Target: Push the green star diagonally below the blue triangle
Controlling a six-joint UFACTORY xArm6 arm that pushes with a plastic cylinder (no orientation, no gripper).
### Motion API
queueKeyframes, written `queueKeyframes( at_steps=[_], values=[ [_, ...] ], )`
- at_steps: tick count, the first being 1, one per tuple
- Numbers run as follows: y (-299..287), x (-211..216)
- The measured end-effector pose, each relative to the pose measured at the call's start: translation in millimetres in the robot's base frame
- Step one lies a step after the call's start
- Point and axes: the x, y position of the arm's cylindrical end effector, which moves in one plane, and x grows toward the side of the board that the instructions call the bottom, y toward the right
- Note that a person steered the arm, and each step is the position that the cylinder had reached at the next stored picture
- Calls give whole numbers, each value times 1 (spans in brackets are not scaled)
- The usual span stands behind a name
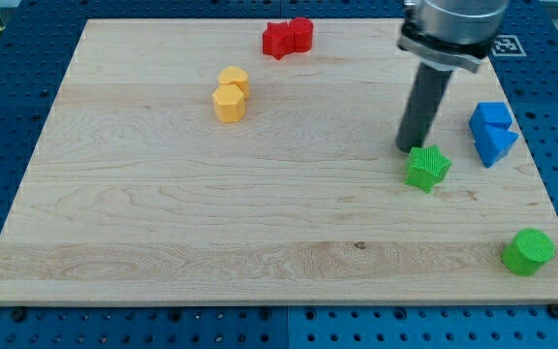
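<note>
The green star [427, 167] lies on the wooden board at the view's right, a little left of and below the blue blocks. The blue triangle [497, 143] sits at the right edge, touching a blue cube-like block [490, 116] just above it. My tip [407, 147] rests on the board right at the star's upper left corner, touching or nearly touching it. The dark rod rises from there to the arm's grey end at the view's top.
Two red blocks [288, 38] sit together at the top centre. Two yellow blocks [231, 94] sit together at the upper left. A green cylinder [528, 251] stands near the board's bottom right corner. The board's right edge [541, 174] runs just beyond the blue blocks.
</note>
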Motion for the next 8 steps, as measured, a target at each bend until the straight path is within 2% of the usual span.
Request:
queueKeyframes(
  at_steps=[1, 2, 5, 8],
  values=[
    [11, 33],
    [11, 50],
    [-32, 64],
    [-23, 92]
  ],
)
